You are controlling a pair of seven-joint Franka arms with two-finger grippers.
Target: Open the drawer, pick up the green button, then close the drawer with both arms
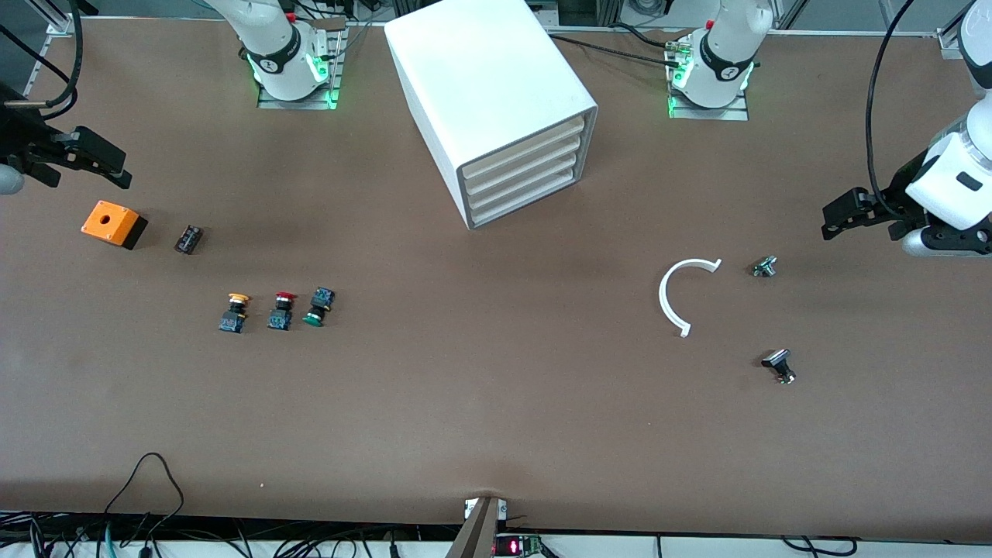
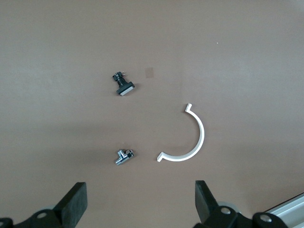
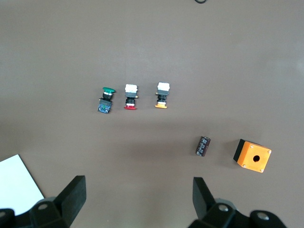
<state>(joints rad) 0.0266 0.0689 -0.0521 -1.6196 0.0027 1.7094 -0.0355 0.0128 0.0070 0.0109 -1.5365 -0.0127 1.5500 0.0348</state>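
The white cabinet (image 1: 488,77) stands mid-table between the arm bases, its four cream drawer fronts (image 1: 523,178) all shut. The green-capped button (image 1: 318,307) lies on the table toward the right arm's end, beside the red-capped button (image 1: 282,310) and the yellow-capped one (image 1: 234,311). It also shows in the right wrist view (image 3: 106,99). My right gripper (image 1: 97,159) is open and empty, up over the table edge near the orange box; its own view shows it too (image 3: 140,199). My left gripper (image 1: 841,213) is open and empty at the left arm's end, also seen in its own view (image 2: 141,202).
An orange box (image 1: 113,224) and a small black part (image 1: 188,239) lie near the right gripper. A white curved piece (image 1: 682,294), a small metal part (image 1: 764,267) and a black-capped part (image 1: 779,364) lie near the left gripper.
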